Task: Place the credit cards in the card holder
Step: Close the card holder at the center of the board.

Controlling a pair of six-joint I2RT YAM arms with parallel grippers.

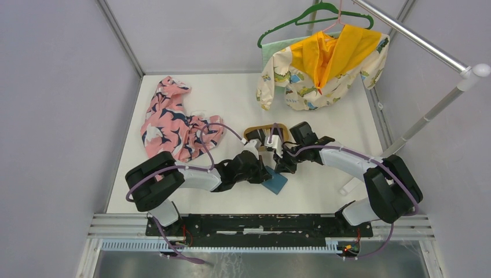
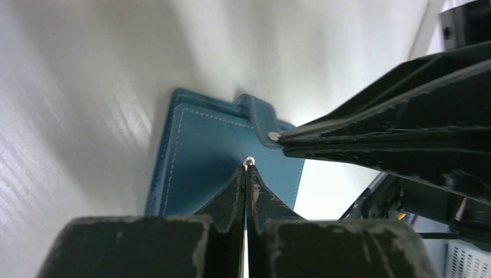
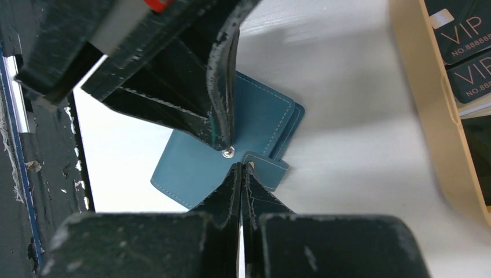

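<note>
The teal card holder (image 1: 278, 185) lies folded flat on the white table between the two arms. Its side tab (image 3: 267, 168) is unfastened and its snap stud (image 2: 249, 161) is bare. My left gripper (image 2: 248, 168) is shut, with its tips resting on the cover at the stud. My right gripper (image 3: 240, 167) is shut too, and its tips meet the end of the tab (image 2: 262, 119). Nothing shows between either pair of jaws. Black credit cards (image 3: 463, 35) printed "VIP" lie in the tan wooden tray (image 3: 431, 121), to the right of the card holder in the right wrist view.
The tan tray (image 1: 257, 132) sits just behind both grippers. A pink patterned garment (image 1: 171, 121) lies at the back left. A yellow and white garment (image 1: 321, 63) hangs on a pink hanger from the rack pole (image 1: 417, 40) at the back right.
</note>
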